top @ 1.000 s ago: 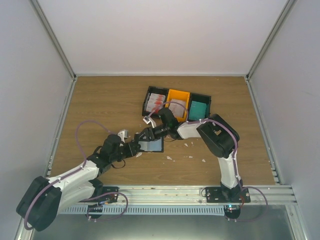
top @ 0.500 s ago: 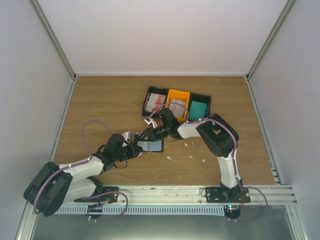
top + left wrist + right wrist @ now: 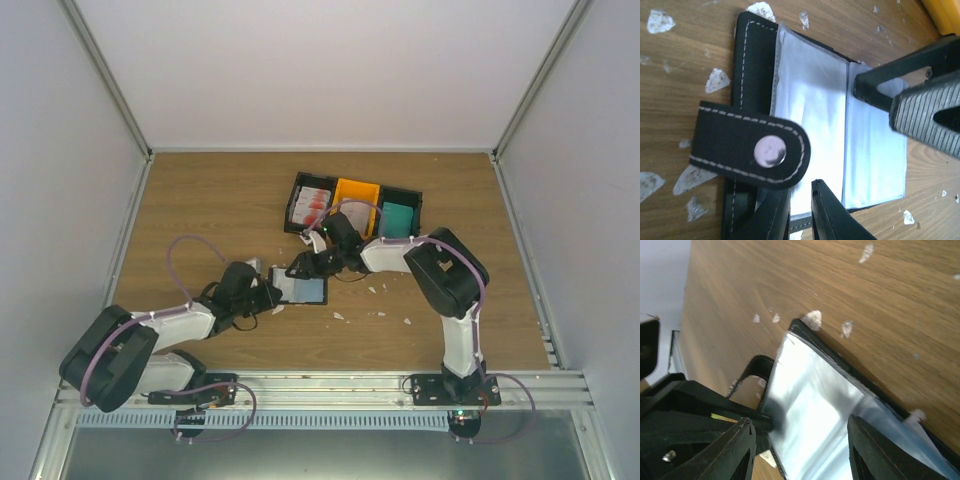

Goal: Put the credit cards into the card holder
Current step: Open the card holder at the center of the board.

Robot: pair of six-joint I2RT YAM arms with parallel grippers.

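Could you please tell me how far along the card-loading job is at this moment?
Done: the card holder lies open, slots up. In hand: the left gripper is slightly open at its edge; the right gripper hovers open and empty above it. Left: the red-and-white cards, whitish cards and teal cards sit in their trays; no slot shows a card.
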